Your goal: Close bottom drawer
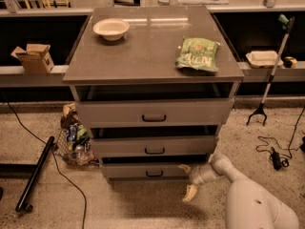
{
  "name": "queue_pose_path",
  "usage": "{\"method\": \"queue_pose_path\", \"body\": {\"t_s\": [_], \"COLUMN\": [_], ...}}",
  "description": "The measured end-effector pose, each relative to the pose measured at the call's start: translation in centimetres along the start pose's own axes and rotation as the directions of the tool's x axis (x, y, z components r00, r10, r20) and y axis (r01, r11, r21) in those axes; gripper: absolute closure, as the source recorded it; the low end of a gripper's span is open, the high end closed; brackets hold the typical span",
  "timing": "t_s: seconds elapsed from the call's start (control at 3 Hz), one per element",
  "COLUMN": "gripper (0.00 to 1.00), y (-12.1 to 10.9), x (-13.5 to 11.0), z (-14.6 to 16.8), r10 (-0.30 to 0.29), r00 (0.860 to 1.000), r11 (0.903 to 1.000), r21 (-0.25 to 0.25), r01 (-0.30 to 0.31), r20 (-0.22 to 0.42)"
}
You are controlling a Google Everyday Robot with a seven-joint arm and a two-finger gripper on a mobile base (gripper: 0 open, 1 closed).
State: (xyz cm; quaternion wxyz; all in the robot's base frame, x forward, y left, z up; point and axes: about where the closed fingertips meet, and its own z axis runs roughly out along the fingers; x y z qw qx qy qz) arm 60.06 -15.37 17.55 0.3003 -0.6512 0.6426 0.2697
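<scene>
Pale two-finger gripper (187,180), jaws spread and empty, sits at the right end of the grey metal bottom drawer (128,171) — lowest of three, slightly open — likely rigid and smooth-sliding; push its flat front.

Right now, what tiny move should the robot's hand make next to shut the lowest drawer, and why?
Probably a short push toward the cabinet. The open gripper sits low at the right end of the bottom drawer, beside its front panel. A dark gap above that panel suggests the drawer is not fully in, so pressing on the front should slide it shut.
</scene>
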Motion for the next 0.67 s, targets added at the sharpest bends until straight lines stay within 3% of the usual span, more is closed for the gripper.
{"method": "queue_pose_path", "body": {"t_s": [0.33,0.67], "gripper": [0.0,0.0], "y": [1.4,3.6], "x": [1.0,1.1], "z": [-2.0,-4.6], "r10": [0.03,0.065], "r00": [1.0,0.998], "r11": [0.9994,0.9979], "r21": [0.017,-0.004], "r01": [-0.03,-0.065], "r20": [0.005,-0.002]}}
